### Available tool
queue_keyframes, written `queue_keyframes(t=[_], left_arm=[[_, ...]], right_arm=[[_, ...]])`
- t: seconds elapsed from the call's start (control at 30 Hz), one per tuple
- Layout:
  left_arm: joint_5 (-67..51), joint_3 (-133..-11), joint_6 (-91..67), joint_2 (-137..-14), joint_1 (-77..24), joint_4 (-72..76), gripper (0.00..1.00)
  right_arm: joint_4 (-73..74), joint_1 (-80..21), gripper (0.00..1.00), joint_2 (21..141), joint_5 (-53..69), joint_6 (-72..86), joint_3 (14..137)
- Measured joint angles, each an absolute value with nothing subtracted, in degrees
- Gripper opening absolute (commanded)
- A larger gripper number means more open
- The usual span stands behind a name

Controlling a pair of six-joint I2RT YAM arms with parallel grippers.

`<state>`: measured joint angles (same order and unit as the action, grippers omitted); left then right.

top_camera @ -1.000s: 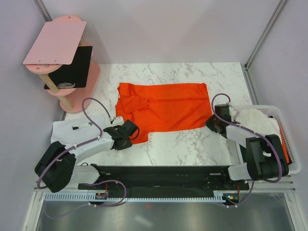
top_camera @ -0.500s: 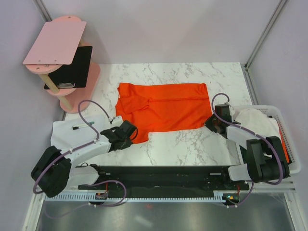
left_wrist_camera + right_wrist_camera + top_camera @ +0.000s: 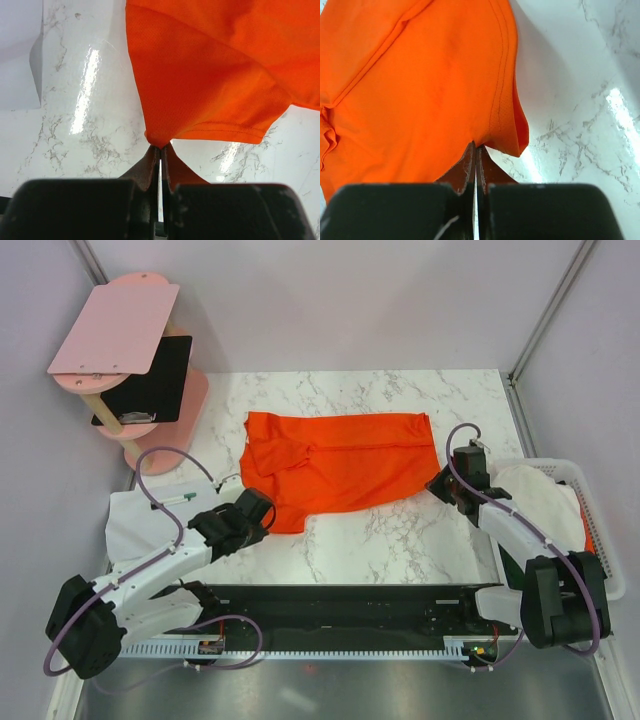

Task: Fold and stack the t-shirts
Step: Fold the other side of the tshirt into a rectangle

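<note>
Orange t-shirt (image 3: 335,465): centre of frame on the marble table (image 3: 400,540), spread wide, rumpled at its left end; no finished fold that I can make out.
Left gripper (image 3: 160,150): fingers pressed together on the shirt's lower-left corner.
Right gripper (image 3: 476,151): fingers pressed together on the hem at the shirt's right edge.
Basket (image 3: 603,540): right edge of frame, white fabric (image 3: 535,495) heaped inside, unfolded.
Progress: early, I judge. Both corners are gripped for a fold, and all stacking is left.

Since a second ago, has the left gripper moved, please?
Yes, slightly: in the top view the left gripper, shut on a corner of the orange t-shirt, has risen a little above the table.
</note>
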<state>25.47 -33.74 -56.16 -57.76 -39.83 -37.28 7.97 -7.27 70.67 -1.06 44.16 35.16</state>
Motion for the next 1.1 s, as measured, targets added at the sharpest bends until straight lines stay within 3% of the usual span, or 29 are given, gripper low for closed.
queue_keyframes(t=[0.33, 1.1], left_arm=[[29.32, -41.10, -54.98, -60.80, -38.57, -38.46, 0.02], [29.19, -63.75, -41.10, -85.12, -24.73, -31.88, 0.02]], right_arm=[[8.49, -7.27, 0.00, 74.70, -2.50, 39.62, 42.02], [6.42, -5.34, 0.00, 99.15, -3.44, 34.85, 59.68]])
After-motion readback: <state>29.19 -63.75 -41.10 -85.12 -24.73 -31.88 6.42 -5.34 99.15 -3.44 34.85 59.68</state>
